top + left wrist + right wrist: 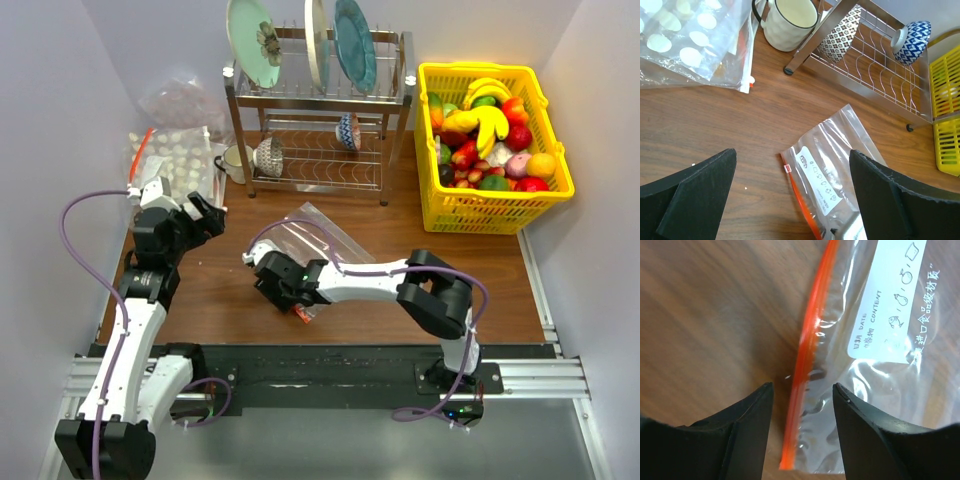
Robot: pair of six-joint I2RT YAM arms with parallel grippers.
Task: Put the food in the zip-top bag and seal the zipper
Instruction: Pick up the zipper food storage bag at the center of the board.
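Orange-red plastic zipper (807, 375) along the mouth of the clear thin zip-top bag (318, 235), flat on the brown wooden table (225, 300), lies between the half-spread empty jaws of the right gripper (802, 387), which might pinch both thin layers together, while the left gripper (792, 151) gapes wide, empty.

The zip-top bag (840, 145) is cut off by the left wrist view's bottom edge.
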